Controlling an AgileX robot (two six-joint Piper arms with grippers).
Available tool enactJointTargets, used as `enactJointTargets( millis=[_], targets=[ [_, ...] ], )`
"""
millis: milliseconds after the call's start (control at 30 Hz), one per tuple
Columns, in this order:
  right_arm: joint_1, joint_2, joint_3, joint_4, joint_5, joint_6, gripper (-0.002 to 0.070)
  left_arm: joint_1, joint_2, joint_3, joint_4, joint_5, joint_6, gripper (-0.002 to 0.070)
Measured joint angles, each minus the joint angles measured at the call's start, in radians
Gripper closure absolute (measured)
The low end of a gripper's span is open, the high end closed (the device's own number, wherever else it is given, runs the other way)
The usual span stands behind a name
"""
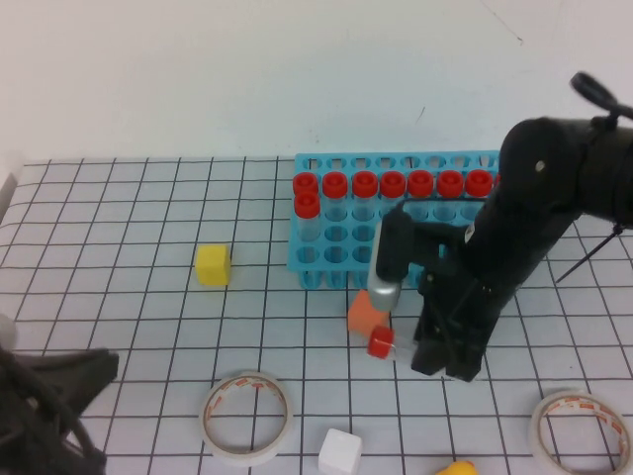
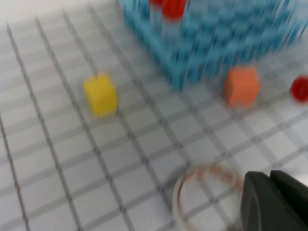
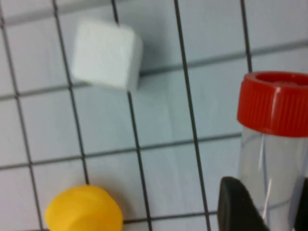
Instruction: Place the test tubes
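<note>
Desk (image 1: 129,218): a white surface ruled with a black grid, on which everything is laid out.
Rack (image 1: 326,273): one blue holder, set at the far middle of the desk. Its free holes are where tubes are meant to be stood upright.
Tubes in rack (image 1: 365,184): eight red-capped tubes are counted, seven along the back row and one in the next row at the robot's left end. Any others are hidden by the right arm.
Loose tube (image 1: 384,344): one clear tube with a red cap, held by the right tool above the desk just in front of the rack, beside the orange cube (image 1: 366,312). It is judged to be the next one to be placed.
Right tool (image 3: 272,206): closed on the loose tube, with one finger on each side of the glass body. A pinch is seen. The pose is judged to be a hold below the cap, so that the lifted tube can be turned upright.
Left tool (image 2: 270,192): pressed together with nothing held, parked low at the near left of the desk, well apart from the rack. It is judged to be kept out of the way.
Cubes: three are counted, namely the orange cube, a yellow cube (image 1: 213,265) and a white cube (image 1: 339,450). None is touched.
Tape rolls: two are counted, one near the middle (image 1: 210,421) and one at the near right (image 1: 582,400), both lying flat.
Yellow round piece (image 1: 455,467): one, at the near edge beside the white cube. Its kind cannot be told.
</note>
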Motion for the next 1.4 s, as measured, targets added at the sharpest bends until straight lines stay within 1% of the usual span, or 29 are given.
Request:
enactJointTargets(
  millis=[133, 200, 333, 433, 500, 600, 667, 733, 800, 967, 1033, 1067, 1167, 1233, 1300, 1400],
  targets=[
    [0.0, -0.048, -0.001, 0.096, 0.004, -0.061, 0.0445, 0.0, -0.078, 0.0, -0.226, -0.034, 0.153, 0.0676],
    [0.0, -0.067, -0.001, 0.175, 0.008, -0.087, 0.0445, 0.0, -0.125, 0.0, -0.327, -0.039, 0.23, 0.0676],
    [0.0, -0.105, -0.001, 0.407, 0.021, -0.209, 0.0445, 0.0, -0.207, 0.0, -0.504, -0.021, 0.387, 0.0676],
    [0.0, -0.119, -0.001, 0.622, 0.047, -0.363, 0.0445, 0.0, -0.251, 0.0, -0.581, 0.004, 0.448, 0.0676],
    [0.003, -0.121, -0.001, 0.766, 0.079, -0.463, 0.0445, 0.0, -0.268, 0.0, -0.605, 0.012, 0.457, 0.0676],
    [0.018, -0.121, -0.001, 0.925, 0.12, -0.612, 0.0445, 0.0, -0.272, 0.0, -0.621, 0.014, 0.442, 0.0676],
    [0.037, -0.121, -0.001, 0.997, 0.135, -0.685, 0.0445, 0.0, -0.272, 0.0, -0.623, 0.014, 0.425, 0.0671],
    [0.057, -0.121, -0.001, 1.051, 0.141, -0.754, 0.0445, 0.0, -0.272, 0.0, -0.623, 0.017, 0.408, 0.064],
    [0.084, -0.121, -0.001, 1.085, 0.141, -0.808, 0.0445, 0.0, -0.272, 0.0, -0.624, 0.032, 0.4, 0.0576],
    [0.142, -0.121, -0.001, 1.103, 0.141, -0.865, 0.0446, 0.0, -0.272, 0.0, -0.624, 0.083, 0.39, 0.0302],
    [0.155, -0.121, -0.001, 1.103, 0.141, -0.869, 0.0446, 0.0, -0.272, 0.0, -0.624, 0.091, 0.39, 0.0245],
    [0.159, -0.121, -0.001, 1.103, 0.141, -0.871, 0.0446, 0.0, -0.272, 0.0, -0.624, 0.094, 0.39, 0.023],
    [0.173, -0.121, -0.001, 1.103, 0.141, -0.876, 0.0446, 0.0, -0.272, 0.0, -0.624, 0.096, 0.397, 0.0219],
    [0.186, -0.121, -0.001, 1.103, 0.143, -0.876, 0.0446, 0.0, -0.272, 0.0, -0.624, 0.096, 0.404, 0.0231],
    [0.205, -0.121, -0.001, 1.103, 0.146, -0.876, 0.0446, 0.0, -0.272, 0.0, -0.623, 0.096, 0.408, 0.0258],
    [0.221, -0.121, -0.001, 1.105, 0.151, -0.876, 0.0446, 0.0, -0.272, 0.0, -0.616, 0.101, 0.408, 0.0342]
  ],
)
